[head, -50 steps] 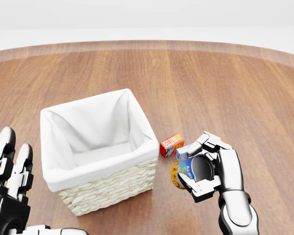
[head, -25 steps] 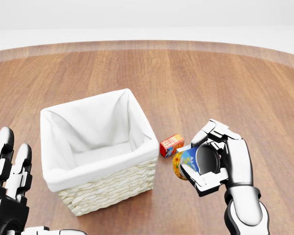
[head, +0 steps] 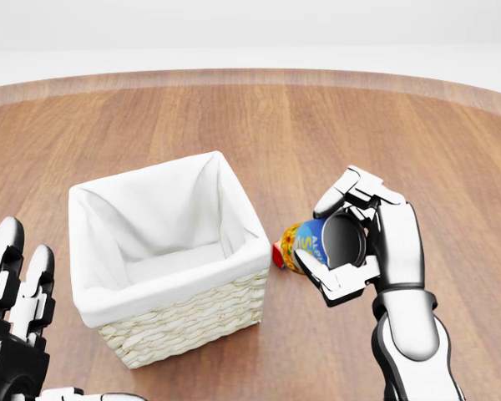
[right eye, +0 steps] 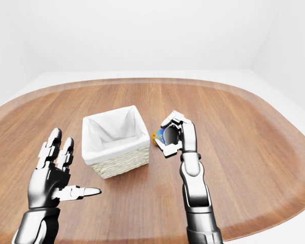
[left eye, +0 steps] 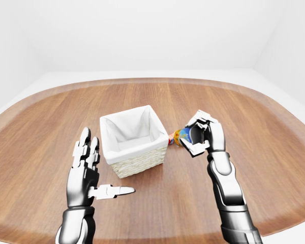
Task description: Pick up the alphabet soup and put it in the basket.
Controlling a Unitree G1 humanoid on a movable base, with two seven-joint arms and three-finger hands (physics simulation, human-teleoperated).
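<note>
The alphabet soup can [head: 304,241], blue and yellow with a dark end, lies on its side in my right hand [head: 320,237]. The fingers close round it and hold it above the wooden table, just right of the basket. The basket [head: 194,320] is woven, with a white cloth lining, and stands open and empty at the left centre of the head view. My left hand [head: 17,305] is open with fingers spread, at the bottom left, below and left of the basket.
A small red box [head: 276,254] lies on the table between the basket and the can, mostly hidden behind the can. The round wooden table [left eye: 274,132] stretches wide around the basket, and its edge curves along the top of the head view.
My right hand has lifted the can up and a little left, toward the basket's right rim. The small boxes are now mostly hidden behind it. My left hand stayed put.
</note>
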